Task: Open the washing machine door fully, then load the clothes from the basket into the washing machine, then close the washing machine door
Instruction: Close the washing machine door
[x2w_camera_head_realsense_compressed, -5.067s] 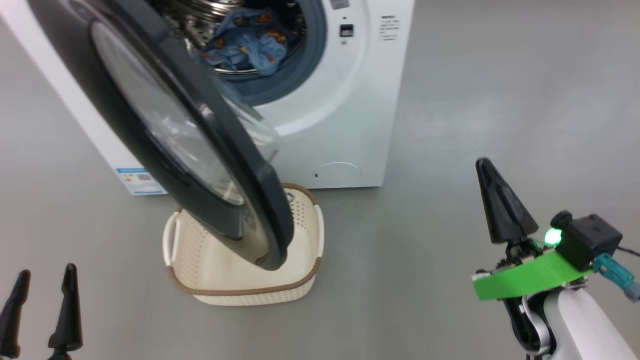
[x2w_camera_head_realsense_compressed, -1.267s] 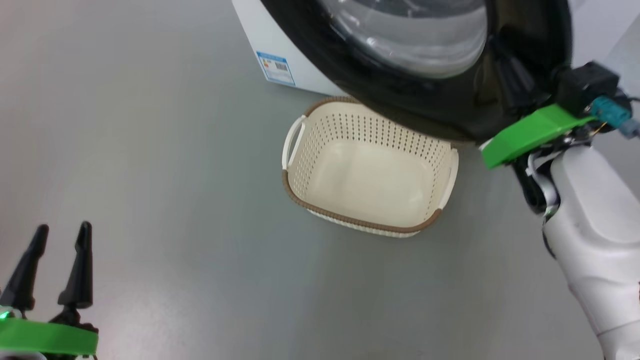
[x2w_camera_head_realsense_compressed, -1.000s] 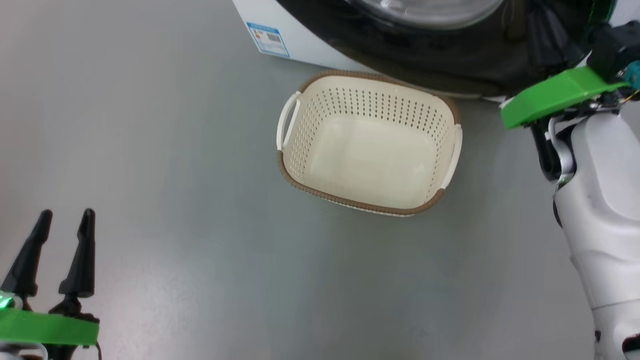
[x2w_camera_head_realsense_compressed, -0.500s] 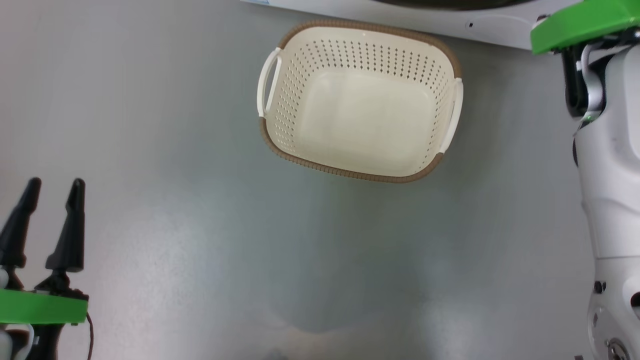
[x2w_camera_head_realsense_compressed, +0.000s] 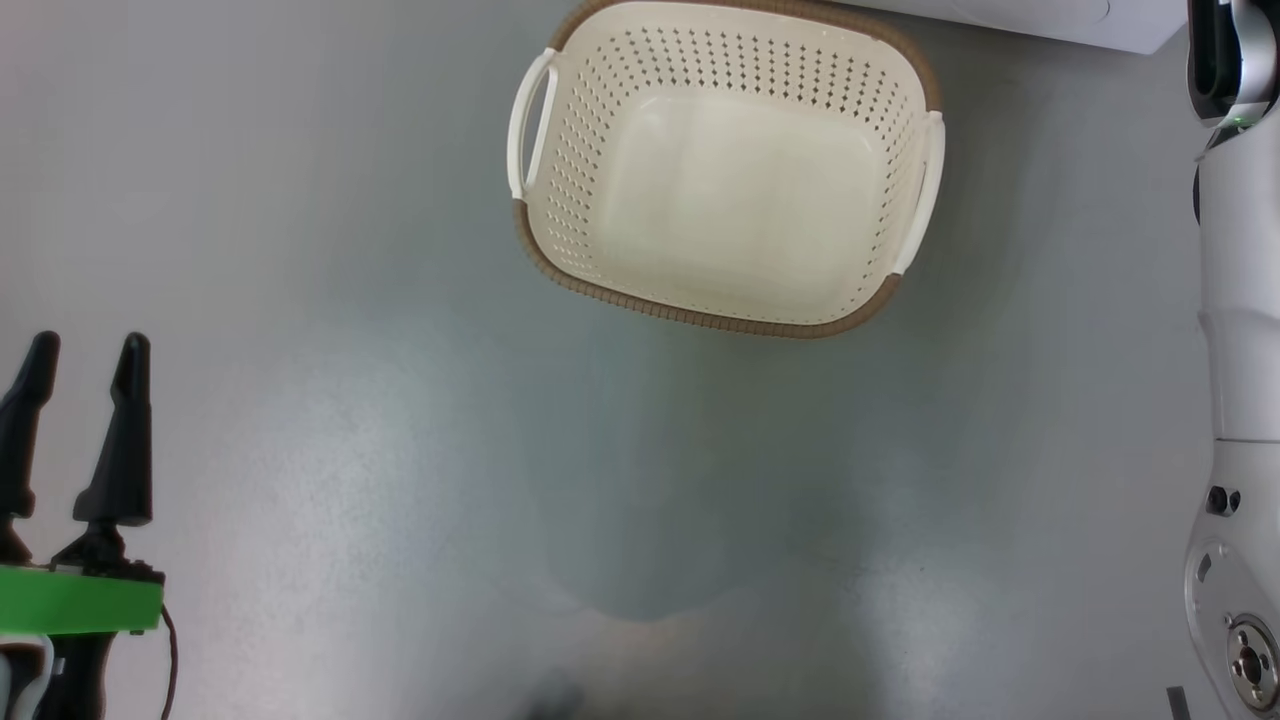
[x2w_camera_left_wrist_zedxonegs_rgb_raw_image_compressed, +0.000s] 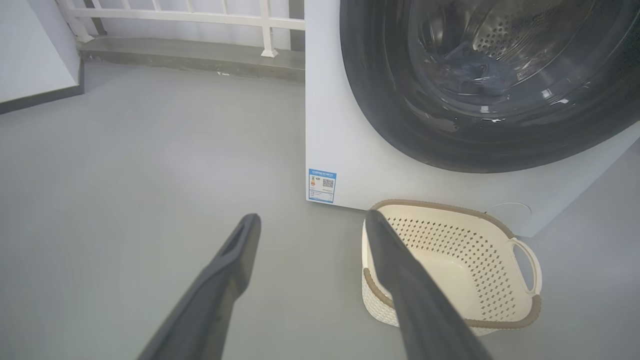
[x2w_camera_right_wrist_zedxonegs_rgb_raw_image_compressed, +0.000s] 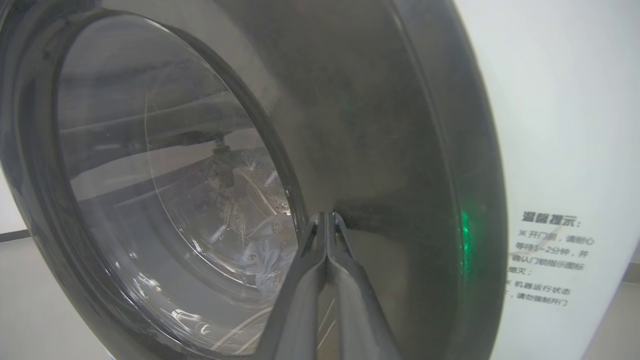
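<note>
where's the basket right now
The basket sits empty on the floor at the top centre of the head view, right in front of the washing machine.

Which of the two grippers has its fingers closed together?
The right gripper: its two fingers meet at the tips, in front of the black rim of the door. The left gripper has a wide gap between its fingers.
</note>
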